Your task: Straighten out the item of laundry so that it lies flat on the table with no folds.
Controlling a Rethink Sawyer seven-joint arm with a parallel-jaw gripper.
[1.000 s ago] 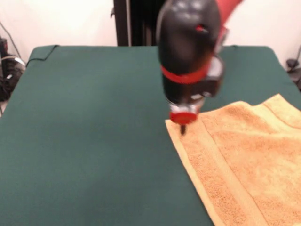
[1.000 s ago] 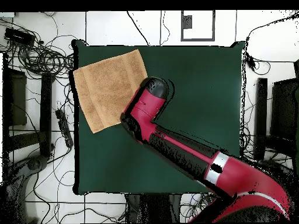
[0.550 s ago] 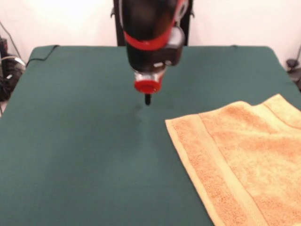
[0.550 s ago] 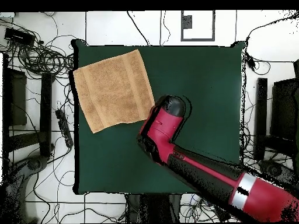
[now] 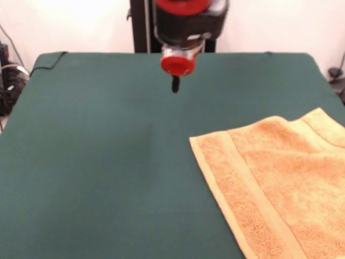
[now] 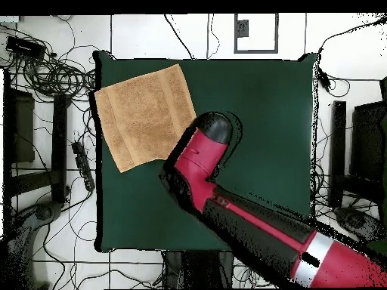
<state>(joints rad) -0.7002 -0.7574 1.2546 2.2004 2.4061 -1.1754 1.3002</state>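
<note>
The orange-tan towel (image 5: 280, 183) lies spread at the front right of the green table (image 5: 97, 151), its woven band running along the left edge, and part of it passes out of the picture. From above, the towel (image 6: 143, 113) sits in the top-left corner of the table (image 6: 264, 98) and looks flat. My gripper (image 5: 174, 84) hangs above the table's far middle, well clear of the towel. It is open, though its fingers look like a single dark tip, and holds nothing. In the overhead view the red arm (image 6: 200, 162) hides the gripper.
Tangled cables (image 6: 53, 72) and dark equipment lie on the floor to the left of the table. More cables (image 5: 8, 81) show at the left edge of the front view. The arm's long red and black link (image 6: 257, 226) crosses the table's lower right.
My gripper has left the towel's far left corner, risen, and drawn back toward the far side of the table. The towel has stayed spread where it was.
</note>
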